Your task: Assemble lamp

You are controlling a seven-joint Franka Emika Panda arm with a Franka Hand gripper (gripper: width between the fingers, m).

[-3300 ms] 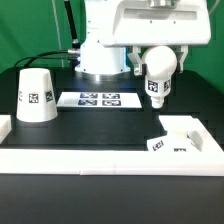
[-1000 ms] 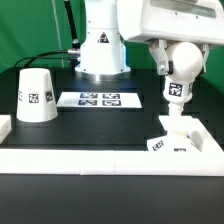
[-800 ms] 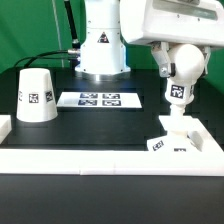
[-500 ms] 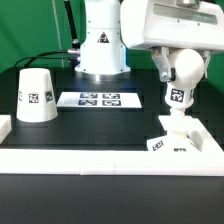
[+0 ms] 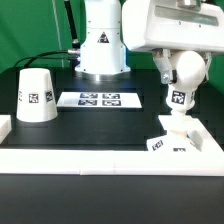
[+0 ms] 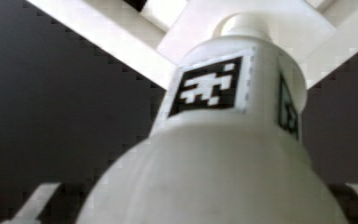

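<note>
Carried across at an even height, the bulb (image 5: 183,72) now hangs directly over the base (image 5: 180,137), at the exterior view's right. The gripper (image 5: 182,66) is clamped on the bulb's round body, one dark finger (image 5: 165,68) showing on its side. In the wrist view the bulb (image 6: 211,150) fills the picture between two finger edges.

The bulb is held neck down, its tagged stem pointing at the raised socket on the base, presumably so that the stem can enter straight. Whether the stem tip already touches the socket cannot be told. The base sits tucked into the corner of the white frame (image 5: 90,152), which probably braces it against pushing or twisting.

The arm (image 5: 165,25) reaches in from above, its wrist tilted slightly, so the bulb leans a little off vertical. The shade (image 5: 36,97) stands upright and untouched on the table (image 5: 100,125), well apart at the exterior view's left, awaiting a later step.
</note>
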